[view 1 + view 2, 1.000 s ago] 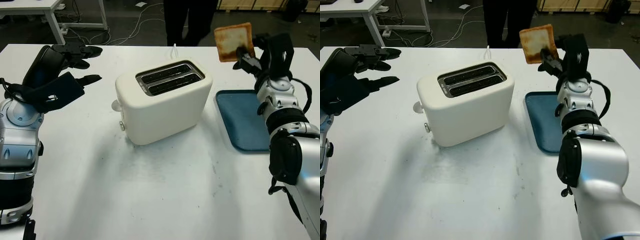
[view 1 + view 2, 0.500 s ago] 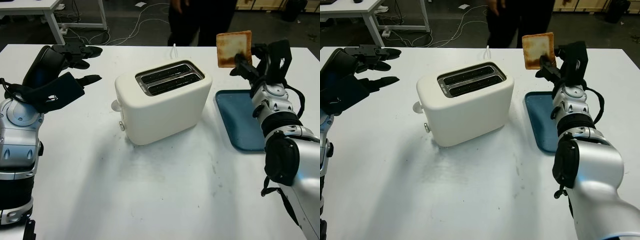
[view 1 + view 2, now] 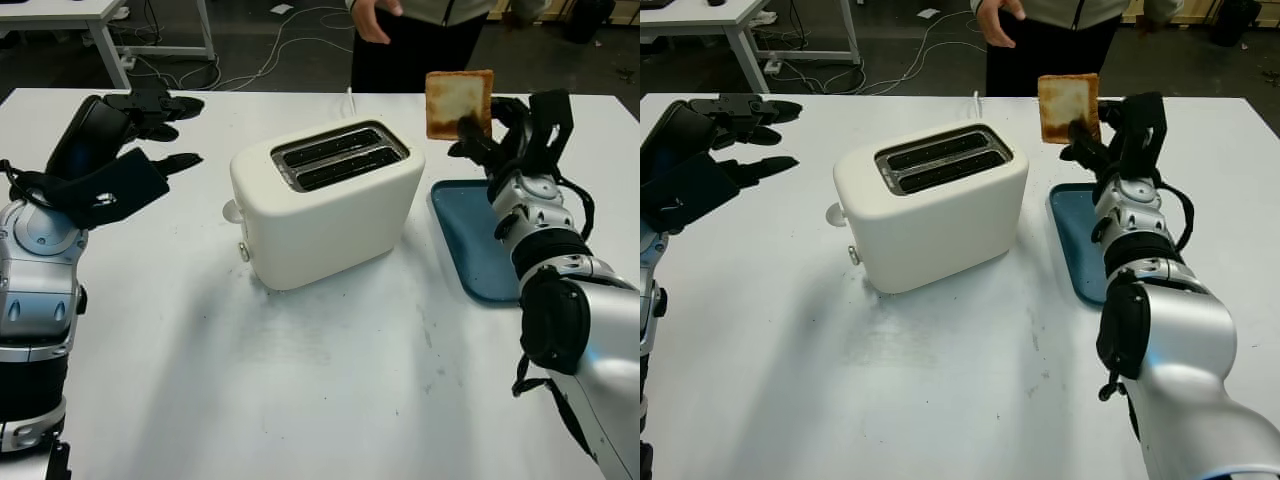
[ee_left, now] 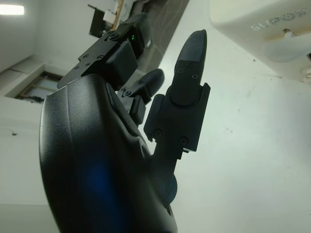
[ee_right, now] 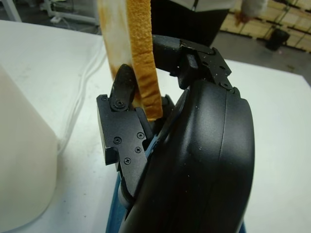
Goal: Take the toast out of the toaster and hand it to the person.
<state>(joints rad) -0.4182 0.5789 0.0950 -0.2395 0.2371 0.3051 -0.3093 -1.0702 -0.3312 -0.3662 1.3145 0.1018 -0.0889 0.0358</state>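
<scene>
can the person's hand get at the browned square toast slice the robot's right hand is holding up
Probably yes. The right hand grips the browned square toast slice at its lower edge, upright above the blue tray, and nothing stands between it and the person's hand beyond the table's far edge.

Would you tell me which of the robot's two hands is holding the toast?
The right hand, raised over the blue tray, grips the toast upright. The left hand, left of the toaster, is open.
</scene>
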